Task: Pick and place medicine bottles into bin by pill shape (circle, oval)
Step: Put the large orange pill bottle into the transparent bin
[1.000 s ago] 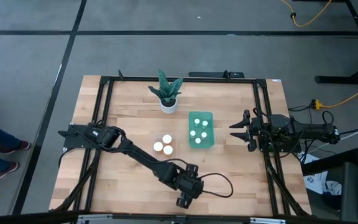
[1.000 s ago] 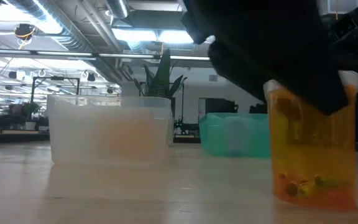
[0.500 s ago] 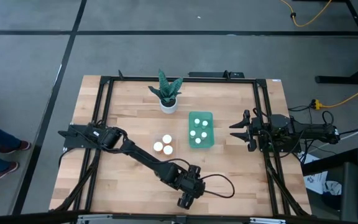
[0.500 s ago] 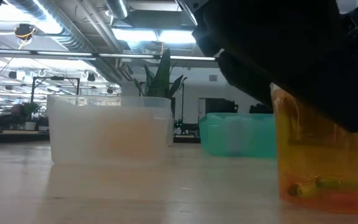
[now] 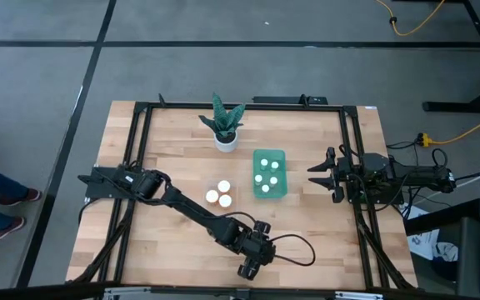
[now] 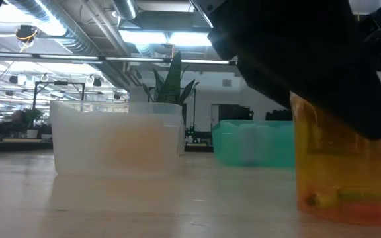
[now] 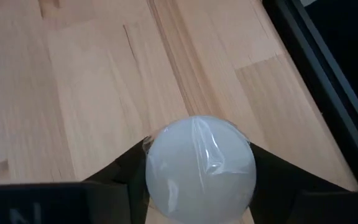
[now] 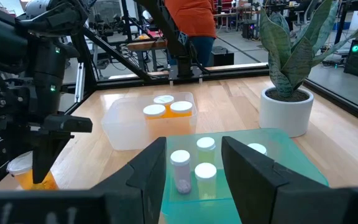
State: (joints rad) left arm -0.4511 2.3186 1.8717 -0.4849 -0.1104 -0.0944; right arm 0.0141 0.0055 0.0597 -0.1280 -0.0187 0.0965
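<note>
My left gripper (image 5: 248,268) is near the table's front edge, shut on an orange medicine bottle (image 6: 340,165) with a white cap (image 7: 201,167); yellow pills lie in its bottom. The bottle also shows in the right wrist view (image 8: 27,177). A clear bin (image 5: 220,197) in the middle holds three white-capped bottles. A green bin (image 5: 269,173) to its right holds several bottles. My right gripper (image 5: 311,177) waits open to the right of the green bin, empty. My left gripper pinches the bottle at its top, one finger (image 7: 120,177) on each side just below the white cap (image 7: 166,149). The fingers come from above, pointing down. The bottle stands upright below them; I cannot tell whether its base (image 6: 342,211) rests on the table.
A potted plant in a white pot (image 5: 225,127) stands at the table's far side, behind the bins. A black frame rail (image 7: 316,68) runs close beside the held bottle. Bare wood lies between the front edge and the bins. A person stands off the table's left side.
My left gripper has shifted a little toward the table's right edge with the orange bottle, which stays upright in its hold.
</note>
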